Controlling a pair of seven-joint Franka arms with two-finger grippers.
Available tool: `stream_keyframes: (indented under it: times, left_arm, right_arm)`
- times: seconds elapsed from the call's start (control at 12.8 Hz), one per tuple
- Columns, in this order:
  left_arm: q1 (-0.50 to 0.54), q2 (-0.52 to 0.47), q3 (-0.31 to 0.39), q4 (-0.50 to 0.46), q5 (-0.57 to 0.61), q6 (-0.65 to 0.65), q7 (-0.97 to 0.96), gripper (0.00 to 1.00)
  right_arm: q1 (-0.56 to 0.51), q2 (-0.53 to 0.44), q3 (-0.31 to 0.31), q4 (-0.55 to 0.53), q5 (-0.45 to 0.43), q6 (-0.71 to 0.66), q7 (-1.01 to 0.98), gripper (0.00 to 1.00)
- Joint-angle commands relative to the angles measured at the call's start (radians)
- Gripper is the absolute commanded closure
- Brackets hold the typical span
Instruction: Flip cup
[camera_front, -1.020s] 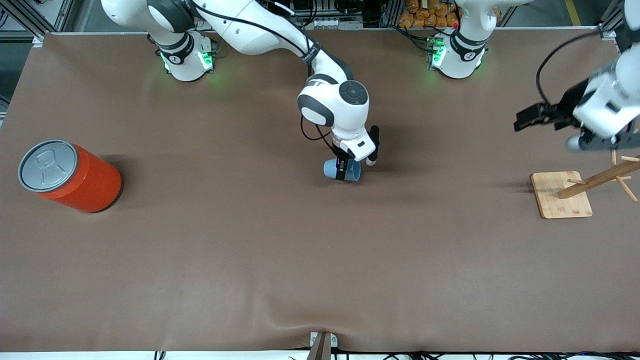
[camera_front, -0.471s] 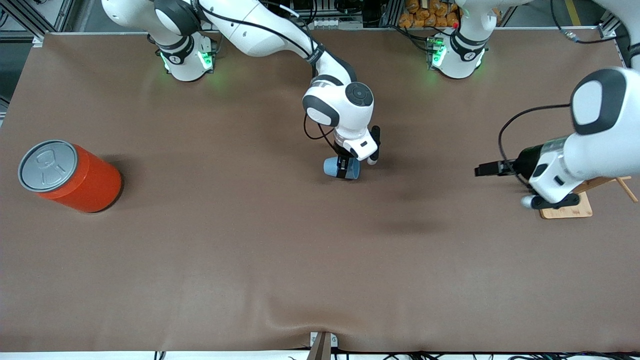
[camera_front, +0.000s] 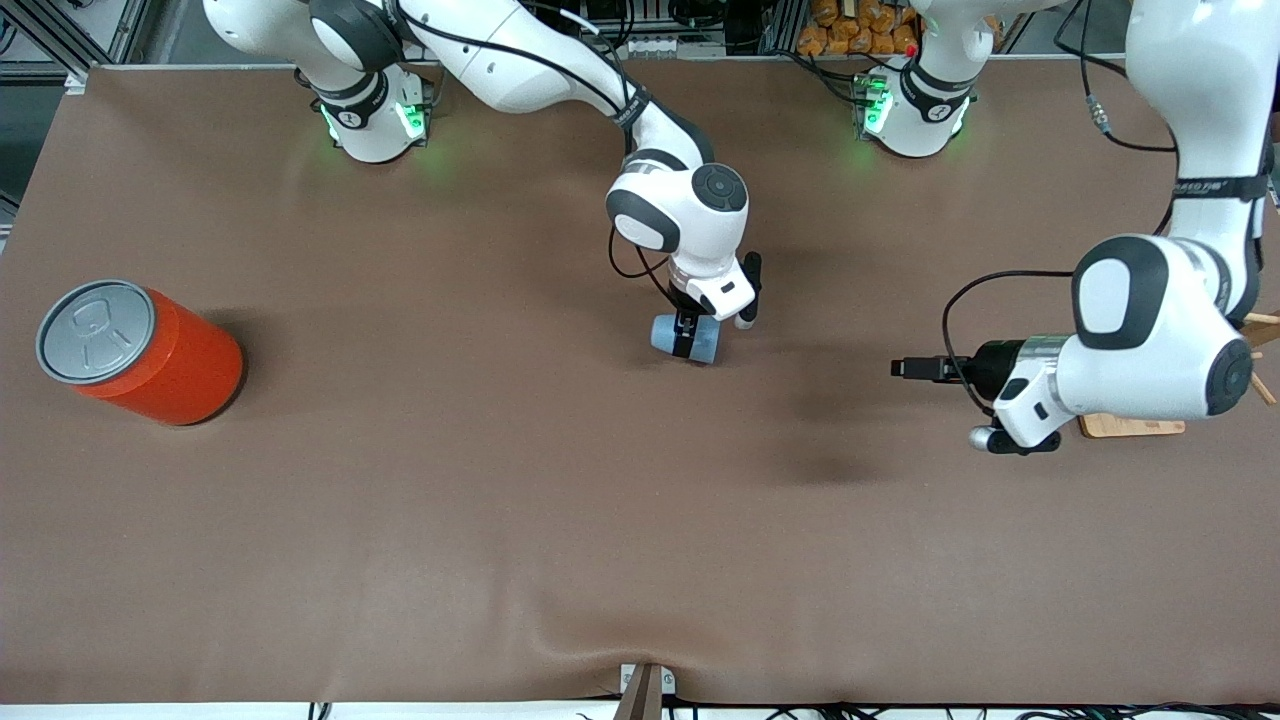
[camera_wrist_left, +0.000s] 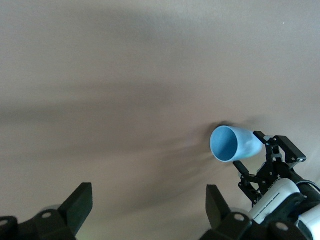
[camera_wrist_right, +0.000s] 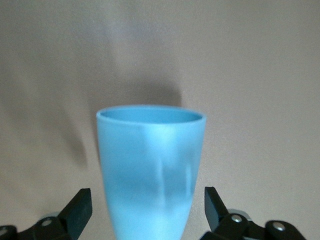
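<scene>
Cup (camera_front: 686, 337): small, light-blue, no handle; it is tipped on its side near the middle of the table (camera_front: 500, 500), between the fingers of my right pincer. From the left wrist view its open mouth (camera_wrist_left: 224, 144) faces the left arm's end of the table.

Right pincer (camera_front: 688, 337): around the cup's body, one finger on each side. Whether the cup touches the table or hangs just above it, I cannot tell.

Left pincer (camera_front: 905, 368): spread and empty, over bare table toward the left arm's end, aimed at the cup's mouth, well apart from it.

Handling, judged: the cup looks light and stiff, likely thin plastic. The matte wall should give fair grip. The taper may let it creep out of a squeeze toward the narrow end.

Hold point, judged: grip mid-body or nearer the base, where the wall resists flexing; avoid the rim.

Risk, judged: a tipped cup of this shape rolls easily.

Other items: orange can (camera_front: 140, 352) at the right arm's end; wooden stand (camera_front: 1130, 426) under my left arm.
</scene>
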Motion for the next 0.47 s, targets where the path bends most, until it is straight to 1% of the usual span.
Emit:
stream_keyframes:
  times: [0.0,0.24,0.39]
  left_arm:
    - [0.002,0.03,-0.006,-0.007,-0.067,0.007,0.018,0.0]
    - [0.002,0.086,-0.006,-0.018,-0.148,0.01,0.108,0.0]
    - [0.006,0.132,-0.006,-0.024,-0.241,0.008,0.191,0.0]
  right_arm:
    - [0.008,0.018,-0.002,0.029,-0.033,-0.006,0.029,0.0]
    - [0.003,0.009,-0.001,0.034,-0.033,-0.016,0.029,0.0]
    - [-0.001,-0.029,0.002,0.035,-0.018,-0.048,0.026,0.0]
